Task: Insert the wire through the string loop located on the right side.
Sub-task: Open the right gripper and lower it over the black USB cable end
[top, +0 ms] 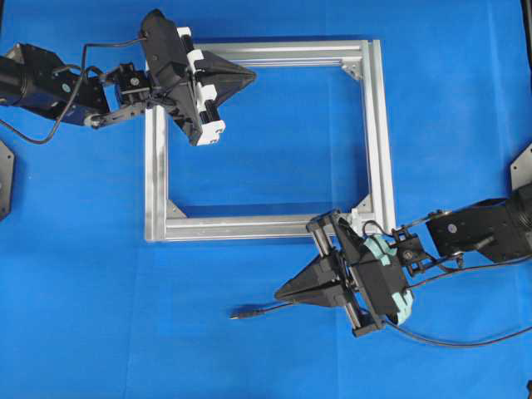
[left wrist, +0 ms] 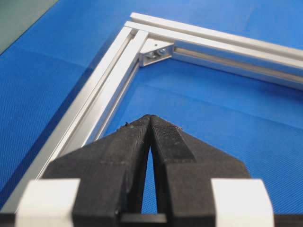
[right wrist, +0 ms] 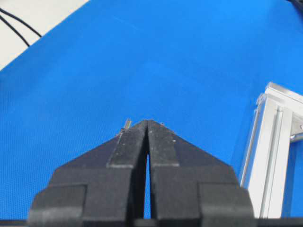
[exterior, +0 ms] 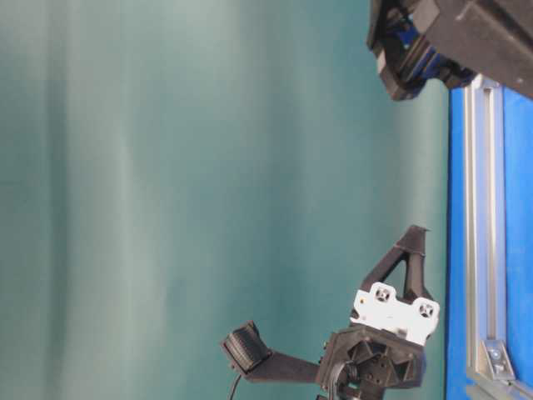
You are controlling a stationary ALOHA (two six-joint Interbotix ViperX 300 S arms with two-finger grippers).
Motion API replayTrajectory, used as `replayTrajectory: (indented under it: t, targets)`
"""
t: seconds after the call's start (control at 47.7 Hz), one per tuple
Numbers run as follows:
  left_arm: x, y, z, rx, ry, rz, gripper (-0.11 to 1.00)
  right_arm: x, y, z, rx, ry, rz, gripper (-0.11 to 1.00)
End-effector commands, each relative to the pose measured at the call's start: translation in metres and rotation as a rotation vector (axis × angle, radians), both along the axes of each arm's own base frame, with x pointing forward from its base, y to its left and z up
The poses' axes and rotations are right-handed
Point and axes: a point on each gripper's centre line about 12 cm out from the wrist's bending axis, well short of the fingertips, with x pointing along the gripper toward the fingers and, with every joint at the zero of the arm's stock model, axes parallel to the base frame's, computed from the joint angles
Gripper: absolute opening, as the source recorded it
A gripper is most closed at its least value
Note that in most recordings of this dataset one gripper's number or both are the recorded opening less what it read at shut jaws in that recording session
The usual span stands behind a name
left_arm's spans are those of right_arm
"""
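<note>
A: Blue cloth (top: 274,357) covers the whole table, and a square frame of silver aluminium bars (top: 376,125) lies flat on it. What does the overhead view give that the wrist views lack?

B: Both arms at once. From above, the left black gripper (top: 251,76) hovers over the frame's top bar, near its upper left corner. The right black gripper (top: 281,293) sits below the frame's bottom bar, over bare cloth.

A: Are the pincers wide or closed?

B: Closed, both of them. The left wrist view shows the left gripper (left wrist: 149,118) with its tips pressed together and nothing between them, pointing toward a grey corner bracket (left wrist: 156,52). The right wrist view shows the right gripper (right wrist: 147,122) also pinched together, with nothing in its grip.

A: Where is the thin black wire with the small plug tip?

B: Only the overhead view shows it clearly. The wire (top: 349,312) runs along the cloth under the right gripper, and its plug end lies just left of those tips.

A: And the string loop?

B: Too small to make out in any view.

A: The table-level view?

B: It appears turned sideways, showing a teal backdrop (exterior: 166,167).
</note>
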Motion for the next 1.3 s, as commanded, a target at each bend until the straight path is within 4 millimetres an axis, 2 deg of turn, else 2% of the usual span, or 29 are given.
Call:
replayTrajectory:
  t: [0.0, 0.105, 0.189, 0.272, 0.44, 0.503, 0.964, 1.089, 1.278]
  targets:
    - [0.002, 0.002, 0.017, 0.018, -0.049, 0.001, 0.0, 0.004, 0.002, 0.017, 0.022, -0.047, -0.001, -0.05]
    - [0.001, 0.002, 0.016, 0.017, -0.048, 0.002, 0.0, 0.004, 0.001, 0.017, 0.036, -0.036, -0.006, -0.01]
    - [0.001, 0.001, 0.016, 0.018, -0.047, 0.001, 0.0, 0.004, 0.002, 0.017, 0.058, -0.026, -0.014, 0.11]
    - [0.001, 0.001, 0.015, 0.016, -0.045, 0.002, 0.0, 0.005, 0.0, 0.016, 0.08, -0.012, -0.033, 0.3]
    - [0.0, 0.001, 0.016, 0.016, -0.045, 0.002, 0.0, 0.004, 0.0, 0.015, 0.092, 0.001, -0.047, 0.81]
    - [0.0, 0.001, 0.016, 0.017, -0.044, 0.001, 0.0, 0.004, 0.001, 0.015, 0.092, 0.003, -0.047, 0.93]
    - [0.0, 0.001, 0.016, 0.015, -0.045, 0.001, 0.0, 0.004, 0.003, 0.007, 0.099, 0.029, -0.058, 0.93]
    - [0.0, 0.001, 0.016, 0.015, -0.045, 0.002, 0.0, 0.006, 0.007, -0.004, 0.109, 0.06, -0.073, 0.93]
    - [0.0, 0.001, 0.016, 0.015, -0.045, 0.001, 0.0, 0.011, 0.015, -0.033, 0.12, 0.126, -0.104, 0.92]
